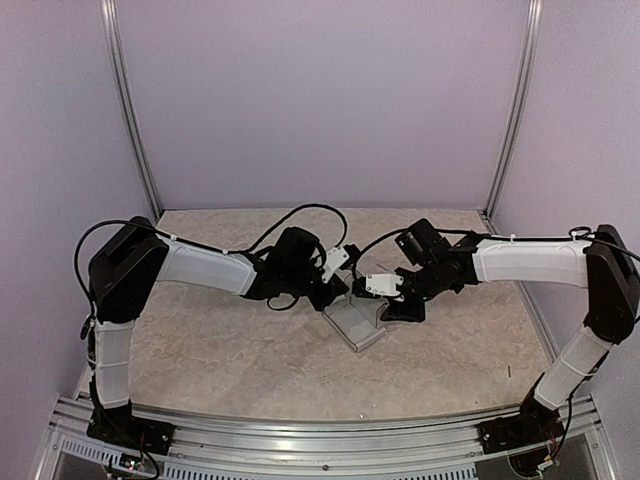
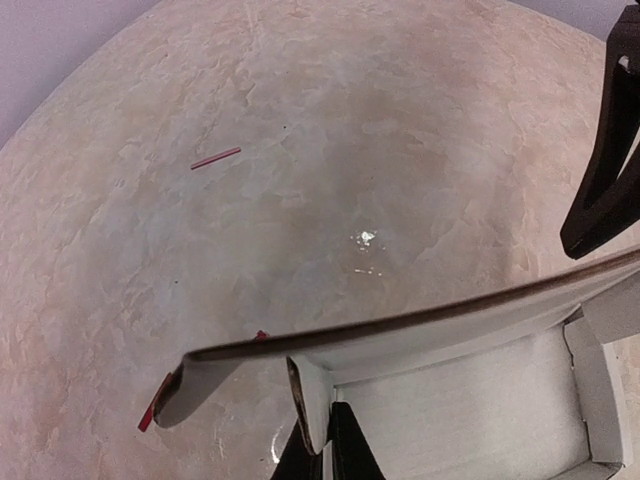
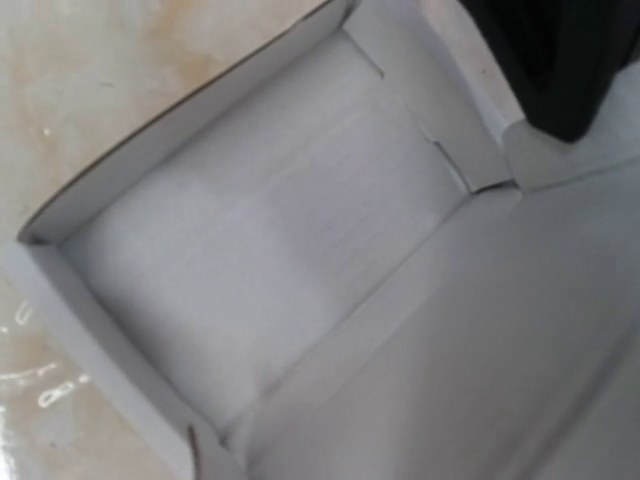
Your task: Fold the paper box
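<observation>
at the middle of the table (image 1: 200,350), the paper box (image 1: 355,322) is sitting as a half-raised tray, with the left gripper (image 2: 325,452) seemingly clamping its jaws on 1 end flap (image 2: 312,400). the right gripper (image 1: 402,308) is hovering just right of that middle, and i cannot tell whether its jaws are apart. any sideways tug is risking a creased flap, or the raised walls (image 3: 100,340) springing flat.

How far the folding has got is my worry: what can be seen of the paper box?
The paper box is pale grey-white thin card, half folded: a shallow open rectangular tray, empty, with raised walls and corner tabs, plus one long flap standing out along a side. It rests on the table, between the arms. The left end effector appears to pinch a short end wall; whether the right end effector touches it is unclear.
</observation>
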Tool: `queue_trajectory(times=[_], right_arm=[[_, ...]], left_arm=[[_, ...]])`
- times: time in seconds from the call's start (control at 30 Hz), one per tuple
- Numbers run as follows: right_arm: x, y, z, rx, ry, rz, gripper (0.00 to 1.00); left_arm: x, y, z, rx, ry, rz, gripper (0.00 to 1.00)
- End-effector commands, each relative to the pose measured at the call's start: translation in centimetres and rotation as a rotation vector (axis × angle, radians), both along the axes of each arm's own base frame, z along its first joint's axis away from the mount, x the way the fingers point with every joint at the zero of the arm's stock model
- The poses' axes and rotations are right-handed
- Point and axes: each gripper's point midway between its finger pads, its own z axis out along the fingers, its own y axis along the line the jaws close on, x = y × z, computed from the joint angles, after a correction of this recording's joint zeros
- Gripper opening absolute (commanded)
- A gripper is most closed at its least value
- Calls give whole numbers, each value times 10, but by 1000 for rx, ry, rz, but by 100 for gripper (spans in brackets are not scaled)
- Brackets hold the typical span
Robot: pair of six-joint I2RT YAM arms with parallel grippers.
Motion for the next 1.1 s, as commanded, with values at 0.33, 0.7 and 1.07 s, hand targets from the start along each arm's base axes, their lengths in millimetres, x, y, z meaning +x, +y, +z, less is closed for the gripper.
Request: queue_trajectory(times=[0.33,0.7,1.07], right_arm=[[-2,5,26,64,-99,15,36],[-24,18,6,-75,-213,104,37],[-15,20,5,-86,-276,74,32]], left_arm=[[-30,1,-22,-19,6,24,6],[-38,17,-20,-68,-83,60,7],[-42,23,-13,-60,-137,79,9]])
